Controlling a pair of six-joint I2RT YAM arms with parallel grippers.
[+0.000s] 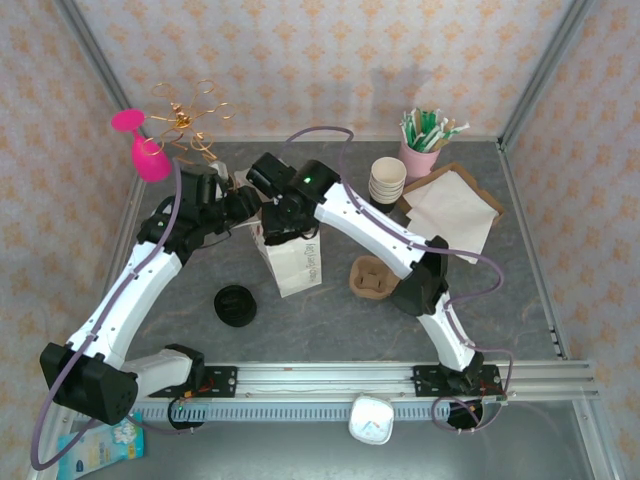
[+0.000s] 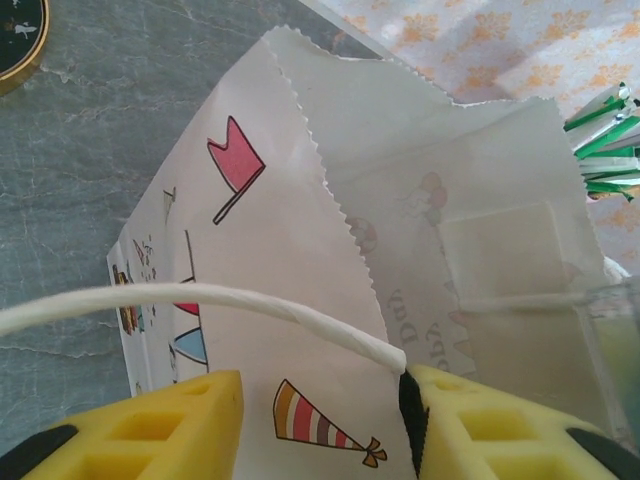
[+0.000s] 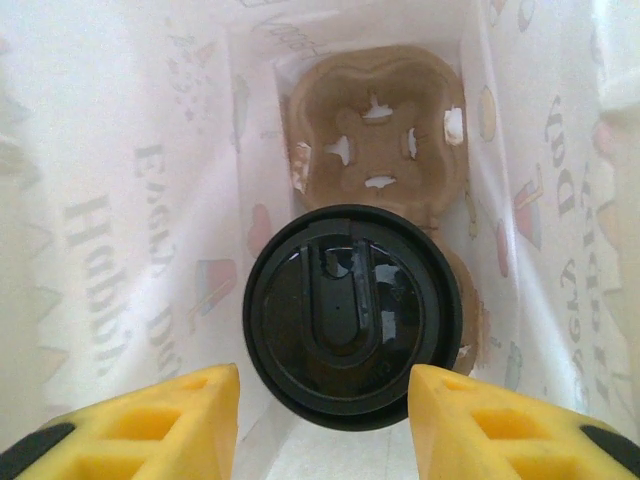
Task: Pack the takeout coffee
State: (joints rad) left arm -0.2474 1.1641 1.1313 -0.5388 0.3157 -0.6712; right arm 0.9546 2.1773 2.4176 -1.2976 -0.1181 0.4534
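Observation:
The takeout coffee [image 3: 352, 315], a dark cup under a round black lid, stands inside the white paper bag [image 3: 120, 250] on a brown cardboard carrier [image 3: 380, 130]. My right gripper [image 3: 325, 400] hangs open just above it, its yellow fingers closer together than the lid is wide and clear of it. From above, the bag [image 1: 292, 262] stands mid-table with the right gripper [image 1: 283, 218] over its mouth. My left gripper [image 2: 320, 400] is open at the bag's printed wall [image 2: 260, 260]. The white twisted handle [image 2: 200, 298] ends against its right finger [image 2: 470, 420].
A loose black lid [image 1: 235, 305] lies left of the bag and a second brown carrier [image 1: 372, 277] right of it. At the back right are stacked cups [image 1: 387, 180], a pink cup of straws [image 1: 425, 140] and napkins [image 1: 455, 205]. A pink glass [image 1: 145, 150] stands back left.

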